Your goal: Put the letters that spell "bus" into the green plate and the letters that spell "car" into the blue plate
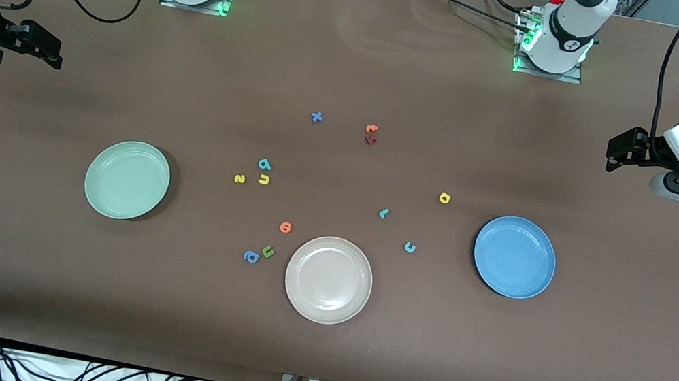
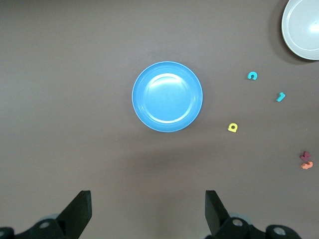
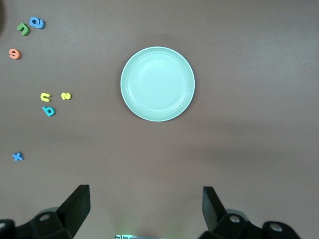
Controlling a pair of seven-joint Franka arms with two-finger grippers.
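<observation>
Foam letters lie flat on the matte brown table: the teal "b" (image 1: 264, 164), yellow "u" (image 1: 264, 180) and yellow "s" (image 1: 239, 178) are clustered near the empty, smooth-rimmed round mint-green plate (image 1: 127, 180), while the teal "c" (image 1: 410, 248), yellow "a" (image 1: 444, 198) and teal "r" (image 1: 383, 212) are scattered near the equally empty round blue plate (image 1: 515, 256). Nothing is held: the right gripper (image 3: 145, 209) and left gripper (image 2: 148, 211) are poised wide open above the table's two ends. Each thin, soft letter would best be pinched squarely across its edges, one at a time, so its neighbours are not nudged.
</observation>
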